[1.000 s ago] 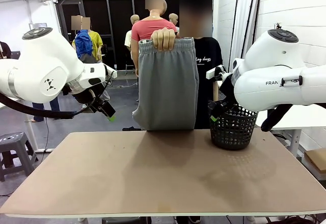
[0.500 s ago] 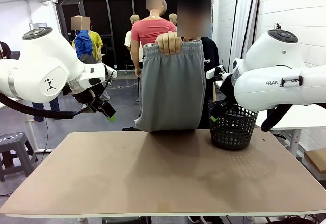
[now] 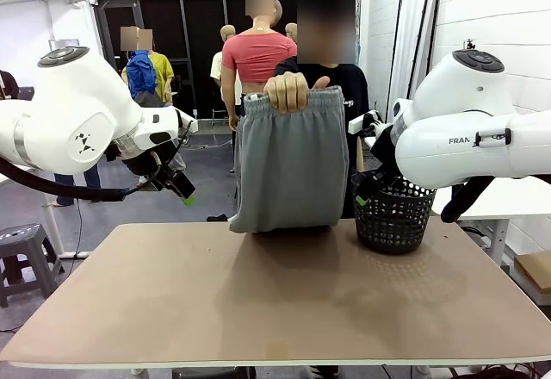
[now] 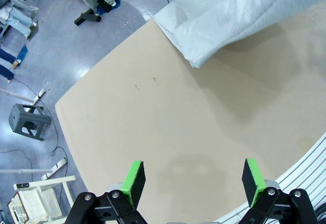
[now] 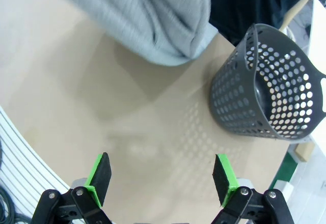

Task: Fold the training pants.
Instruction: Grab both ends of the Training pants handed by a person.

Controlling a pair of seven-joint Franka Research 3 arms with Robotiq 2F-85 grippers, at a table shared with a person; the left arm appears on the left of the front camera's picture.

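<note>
Hanging from a person's hand (image 3: pixel 291 92), the training pants (image 3: pixel 288 168) dangle over the worktop (image 3: pixel 258 301); my left gripper (image 4: pixel 193 177) and right gripper (image 5: pixel 162 175) gape wide, empty.

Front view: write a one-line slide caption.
A person's hand holds the training pants by the waistband over the table, beside a basket.

1. One pair of training pants (image 3: pixel 288 164) up there, just the one.
2. One hand (image 3: pixel 291 92) in play.
3. One basket (image 3: pixel 393 215), two tables (image 3: pixel 275 310), one stool (image 3: pixel 24 254).
4. Two grippers: left gripper (image 4: pixel 193 170), right gripper (image 5: pixel 162 165).
</note>
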